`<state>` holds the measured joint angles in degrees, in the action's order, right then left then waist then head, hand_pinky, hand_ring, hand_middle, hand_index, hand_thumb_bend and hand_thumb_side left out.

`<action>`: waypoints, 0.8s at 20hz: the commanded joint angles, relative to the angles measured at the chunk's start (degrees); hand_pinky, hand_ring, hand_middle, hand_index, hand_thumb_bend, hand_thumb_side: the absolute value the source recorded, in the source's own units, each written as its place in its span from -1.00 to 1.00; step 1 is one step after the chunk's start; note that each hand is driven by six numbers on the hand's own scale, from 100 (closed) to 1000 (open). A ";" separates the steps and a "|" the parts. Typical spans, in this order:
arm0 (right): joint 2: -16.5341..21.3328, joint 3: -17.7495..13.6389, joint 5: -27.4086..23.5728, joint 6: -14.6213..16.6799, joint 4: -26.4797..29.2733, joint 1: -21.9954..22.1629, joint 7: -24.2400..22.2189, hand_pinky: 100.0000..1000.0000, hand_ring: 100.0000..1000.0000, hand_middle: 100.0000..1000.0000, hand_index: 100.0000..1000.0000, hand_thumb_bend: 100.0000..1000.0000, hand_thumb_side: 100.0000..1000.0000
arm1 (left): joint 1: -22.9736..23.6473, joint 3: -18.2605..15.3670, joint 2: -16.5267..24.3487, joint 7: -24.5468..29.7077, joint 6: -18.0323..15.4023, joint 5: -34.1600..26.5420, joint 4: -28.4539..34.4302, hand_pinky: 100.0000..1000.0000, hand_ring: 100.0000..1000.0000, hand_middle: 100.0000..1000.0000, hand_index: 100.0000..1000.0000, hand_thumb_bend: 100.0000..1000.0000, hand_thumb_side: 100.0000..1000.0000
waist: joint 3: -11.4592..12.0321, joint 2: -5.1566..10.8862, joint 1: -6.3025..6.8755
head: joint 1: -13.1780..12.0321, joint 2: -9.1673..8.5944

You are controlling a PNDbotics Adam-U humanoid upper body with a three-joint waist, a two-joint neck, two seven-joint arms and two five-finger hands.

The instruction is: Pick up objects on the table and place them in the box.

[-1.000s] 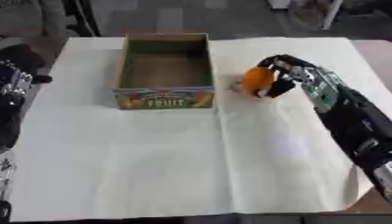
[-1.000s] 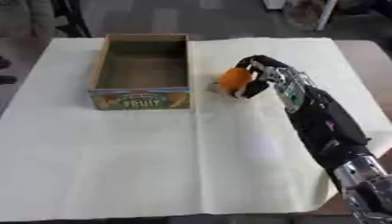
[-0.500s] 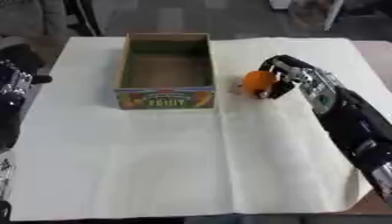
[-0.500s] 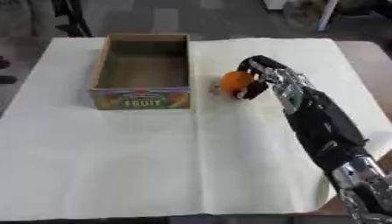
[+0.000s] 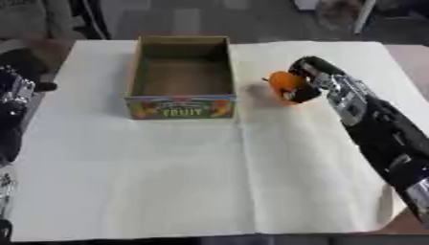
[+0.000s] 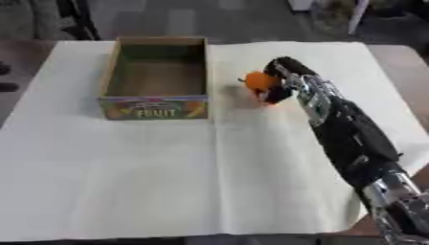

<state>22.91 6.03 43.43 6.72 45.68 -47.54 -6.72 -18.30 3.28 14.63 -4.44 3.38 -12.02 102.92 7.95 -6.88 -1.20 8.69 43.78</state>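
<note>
Left eye view: right hand (image 5: 311, 81) grips the orange (image 5: 283, 82); lift clear (avoid the wall), then release inside the box (image 5: 180, 106).

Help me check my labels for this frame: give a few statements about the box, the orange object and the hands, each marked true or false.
1. The right hand is curled round the orange object. True.
2. The orange object is inside the box. False: it is to the right of the box, outside it.
3. The box holds several objects. False: it looks empty.
4. The box stands open-topped on the white cloth. True.
</note>
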 commanded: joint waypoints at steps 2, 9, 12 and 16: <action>1.80 0.64 -2.09 0.08 4.64 -1.59 2.32 -0.84 -0.39 -0.55 -0.24 -1.00 -0.93 | -0.85 -0.25 0.87 -0.09 -0.13 -0.16 1.20 0.19 0.39 0.14 0.41 -0.08 -0.29 | 0.09 1.02 0.00 | -0.06 0.34; 0.89 1.94 -4.89 0.17 8.78 -4.95 2.13 -0.83 -0.38 -0.55 -0.24 -1.00 -0.95 | -1.00 0.00 0.80 0.12 -0.06 -0.20 1.25 0.19 0.39 0.14 0.41 -0.07 -0.29 | 1.23 1.05 -0.06 | 0.33 0.34; -0.30 2.43 -5.08 0.29 8.95 -6.83 1.67 -0.83 -0.38 -0.54 -0.24 -1.00 -0.96 | -1.20 0.20 0.66 0.30 -0.01 -0.25 1.27 0.19 0.39 0.14 0.41 -0.07 -0.29 | 2.05 0.95 -0.05 | 0.67 0.26; -2.93 2.39 -4.26 0.42 7.09 -9.35 1.47 -0.82 -0.37 -0.53 -0.22 -1.00 -0.96 | -1.82 0.68 0.34 0.77 0.10 -0.39 1.40 0.19 0.39 0.14 0.40 -0.07 -0.29 | 3.85 0.59 -0.01 | 1.77 -0.23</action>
<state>19.79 8.57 38.99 7.05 52.50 -55.29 -5.11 -19.05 3.83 14.57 -3.98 3.53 -12.09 102.97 12.09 -7.03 -1.40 10.07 43.75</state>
